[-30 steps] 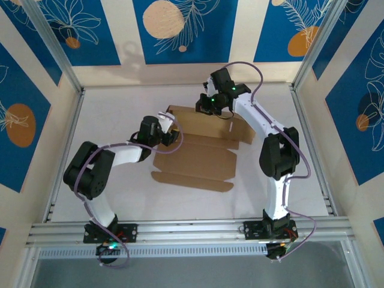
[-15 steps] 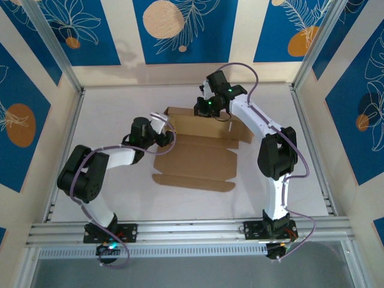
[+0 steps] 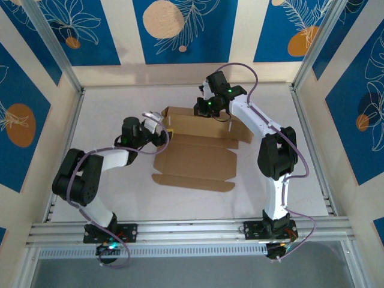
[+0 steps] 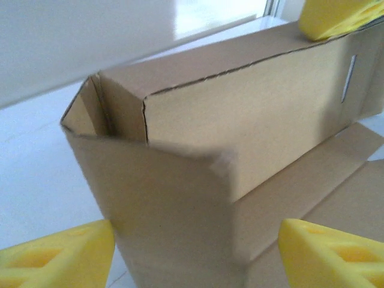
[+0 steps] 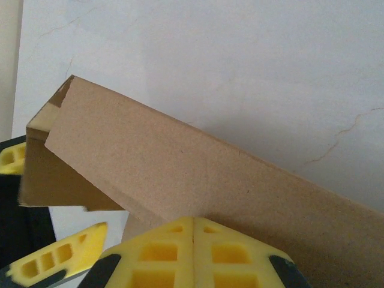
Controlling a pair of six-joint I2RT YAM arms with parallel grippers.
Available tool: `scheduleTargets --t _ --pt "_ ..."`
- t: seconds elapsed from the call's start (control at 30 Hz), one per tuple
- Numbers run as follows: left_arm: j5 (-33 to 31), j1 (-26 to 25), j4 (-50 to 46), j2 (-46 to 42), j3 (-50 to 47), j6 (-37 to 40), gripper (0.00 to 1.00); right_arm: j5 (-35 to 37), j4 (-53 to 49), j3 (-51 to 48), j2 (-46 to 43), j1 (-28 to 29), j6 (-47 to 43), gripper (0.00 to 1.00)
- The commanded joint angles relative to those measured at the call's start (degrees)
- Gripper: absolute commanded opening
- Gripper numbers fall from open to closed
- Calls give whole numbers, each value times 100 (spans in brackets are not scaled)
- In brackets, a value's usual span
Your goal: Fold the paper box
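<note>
The paper box (image 3: 198, 159) lies mostly flat, with its far panel standing upright. The left gripper (image 4: 197, 228) is spread apart, and the box's raised end corner sits between its fingers. The right gripper (image 5: 193, 223) has its fingertips together, apparently resting against that panel's top edge just ahead of them.

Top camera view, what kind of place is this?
Likely a purpose-built robot test cell, not a home or shop: a white table fenced by aluminium rails, printed blue-and-cream panels walling three sides, and a left arm and right arm bolted at the near edge.
</note>
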Motion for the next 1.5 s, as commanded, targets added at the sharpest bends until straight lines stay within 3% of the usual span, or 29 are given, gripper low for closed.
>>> scheduleTargets --t 0.0,0.23,0.53,0.6,0.67,0.77,0.93,1.2,1.47 --pt "260 157 664 -318 -328 -98 72 22 -148 -167 -38 69 -118 1" --pt "-13 389 1039 -908 -724 -370 72 -7 -113 -181 -61 78 -117 1" --pt "-138 1260 2321 -632 -676 -1884 70 -11 -122 -211 -97 85 -105 1" --pt "-279 1458 1956 -498 -441 -2020 66 -14 -129 -203 -99 88 -111 1" --pt "-612 1477 1003 -445 -92 -1770 65 -5 -130 -185 -100 96 -110 1" --pt "-447 1411 -502 -183 594 -1100 62 -11 -141 -137 -70 105 -99 1" --pt "-207 1243 -1948 274 1250 -324 62 4 -205 -10 -3 147 -100 1" --pt "-167 571 -3205 525 1925 616 63 21 -248 86 16 162 -93 1" --pt "-42 208 -3259 209 1551 1010 63 22 -243 66 16 166 -84 1"
